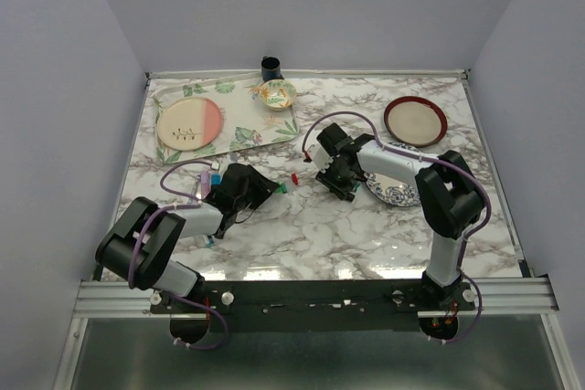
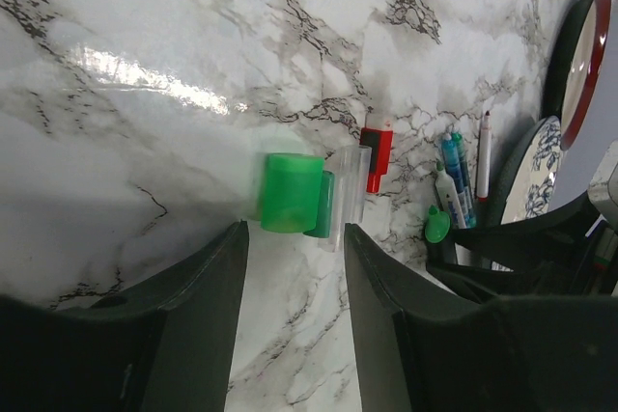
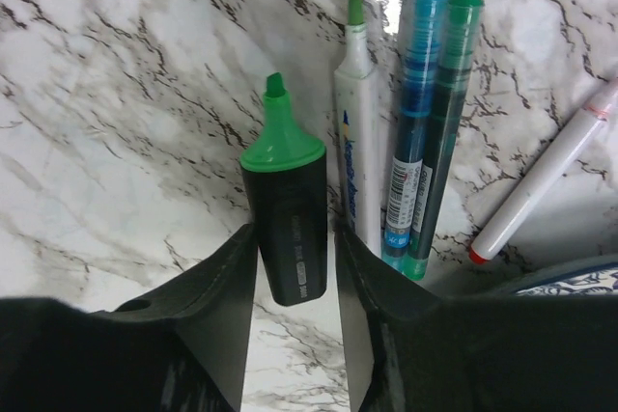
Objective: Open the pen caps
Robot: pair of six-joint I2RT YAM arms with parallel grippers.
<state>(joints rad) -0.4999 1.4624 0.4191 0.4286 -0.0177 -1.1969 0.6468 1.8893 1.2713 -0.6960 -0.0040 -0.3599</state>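
Green caps and a clear pen cap lie on the marble just beyond my left gripper's (image 2: pixel 294 238) open fingertips, and also show in the top view (image 1: pixel 281 187). A red cap (image 2: pixel 377 156) lies just past them. My right gripper (image 3: pixel 294 267) is open around an uncapped black highlighter (image 3: pixel 287 209) with a green tip, which lies on the table between the fingers. Beside it lie an uncapped white marker (image 3: pixel 355 142), a blue pen (image 3: pixel 417 123), a green pen (image 3: pixel 449 113) and a white pen (image 3: pixel 541 180). Several capped pens (image 1: pixel 212 175) lie by the left arm.
A blue patterned plate (image 1: pixel 395 191) sits right of my right gripper (image 1: pixel 340 180). A red plate (image 1: pixel 415 120) is at the back right. A placemat (image 1: pixel 242 121) at the back left holds a pink and cream plate (image 1: pixel 189 123) and a small bowl (image 1: pixel 277 93); a dark cup (image 1: pixel 271 67) stands behind.
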